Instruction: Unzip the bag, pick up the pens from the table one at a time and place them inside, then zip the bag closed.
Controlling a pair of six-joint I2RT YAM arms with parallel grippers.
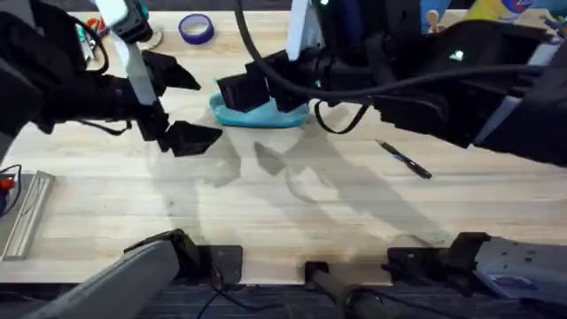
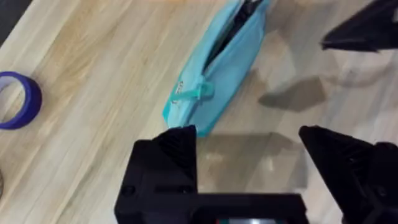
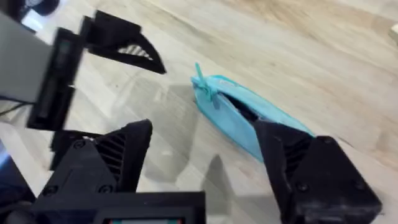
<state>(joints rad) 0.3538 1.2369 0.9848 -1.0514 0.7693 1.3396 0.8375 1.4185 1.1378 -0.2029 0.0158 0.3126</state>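
My left claw hangs with its fingers spread wide and empty just beside the bag, while my right claw hovers equally agape over the same pouch. The bag lies flat at upper centre of the overhead frame, its zipper partly open with the pull at one end, so I judge it ready to receive pens. One pen waits at right of centre on the pale wooden desk; a blue tape roll sits near the top edge
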